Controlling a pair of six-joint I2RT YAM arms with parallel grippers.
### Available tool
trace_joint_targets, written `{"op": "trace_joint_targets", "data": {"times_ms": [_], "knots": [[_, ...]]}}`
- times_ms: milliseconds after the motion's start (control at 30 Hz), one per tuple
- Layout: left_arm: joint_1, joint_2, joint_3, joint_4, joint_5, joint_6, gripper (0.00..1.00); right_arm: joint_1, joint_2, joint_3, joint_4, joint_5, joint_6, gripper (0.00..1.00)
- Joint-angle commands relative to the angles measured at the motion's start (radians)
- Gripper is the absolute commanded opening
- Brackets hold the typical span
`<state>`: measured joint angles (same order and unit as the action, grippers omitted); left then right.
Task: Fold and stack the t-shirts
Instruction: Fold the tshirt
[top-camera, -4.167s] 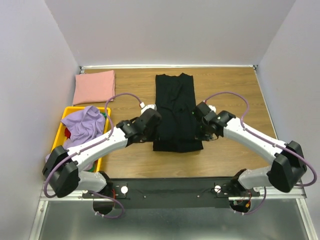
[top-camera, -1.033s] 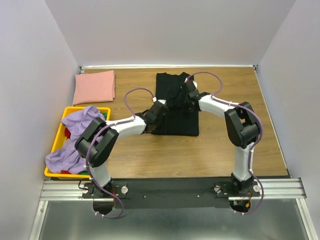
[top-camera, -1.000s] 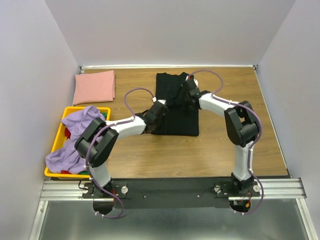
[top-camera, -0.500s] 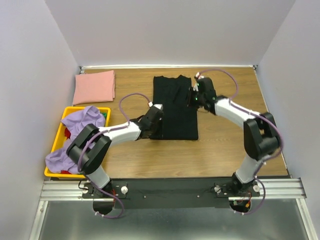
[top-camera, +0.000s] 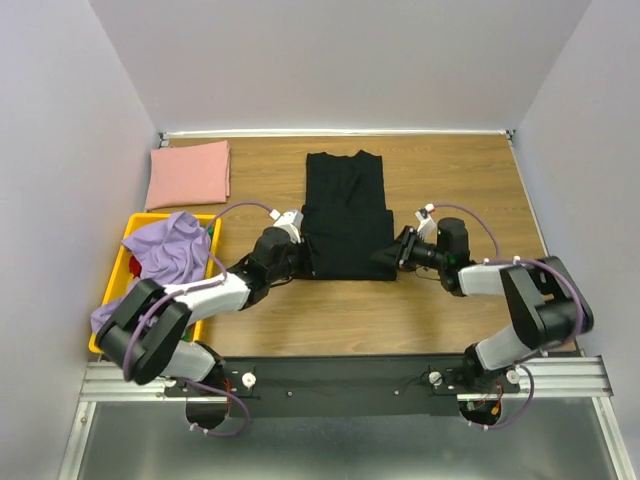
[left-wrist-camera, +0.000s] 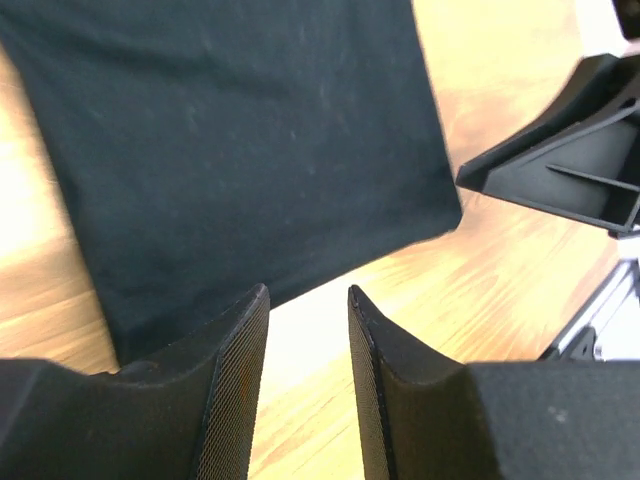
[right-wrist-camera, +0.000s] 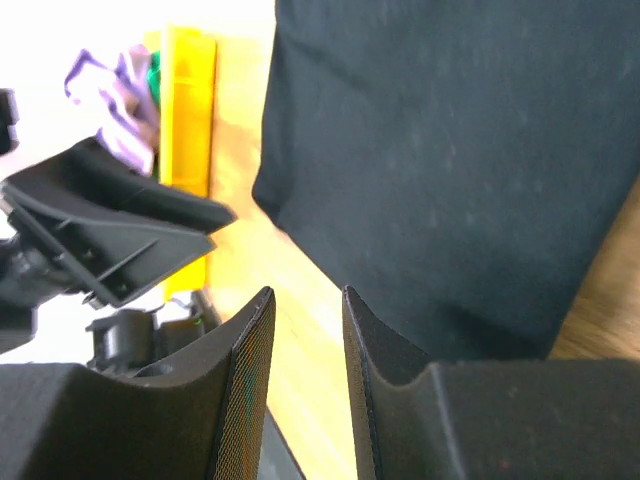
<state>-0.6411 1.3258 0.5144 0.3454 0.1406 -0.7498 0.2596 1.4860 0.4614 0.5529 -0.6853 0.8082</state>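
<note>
Both arms are sitting lower than half a second ago, drawn back to the black t-shirt's near corners.
Pink t-shirt is lying folded far left on the tabletop; lavender t-shirt is spilling over the yellow crate. Left gripper and right gripper are hovering narrowly parted, holding nothing. Cloth is judged limp and light, so pinching doubled corners is advisable.

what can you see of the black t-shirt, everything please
The black t-shirt is plain soft cloth, lying flat in the middle of the wooden table, sleeves folded in, its near part doubled up into a slightly wider layer. The left gripper and right gripper sit open beside its near corners, holding nothing.
</note>
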Motion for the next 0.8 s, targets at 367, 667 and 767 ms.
{"op": "trace_joint_targets", "data": {"times_ms": [367,667,767], "knots": [[0.162,0.122,-0.197,0.219,0.122,-0.191,0.39,-0.201,0.458,-0.234,0.762,-0.281,0.342,0.37],[0.136,-0.053,-0.145,0.222,0.143,-0.201,0.40,-0.123,0.171,-0.140,0.622,-0.252,0.385,0.48],[0.121,-0.036,-0.097,0.259,0.140,-0.191,0.40,-0.105,0.175,-0.092,0.590,-0.203,0.373,0.51]]}}
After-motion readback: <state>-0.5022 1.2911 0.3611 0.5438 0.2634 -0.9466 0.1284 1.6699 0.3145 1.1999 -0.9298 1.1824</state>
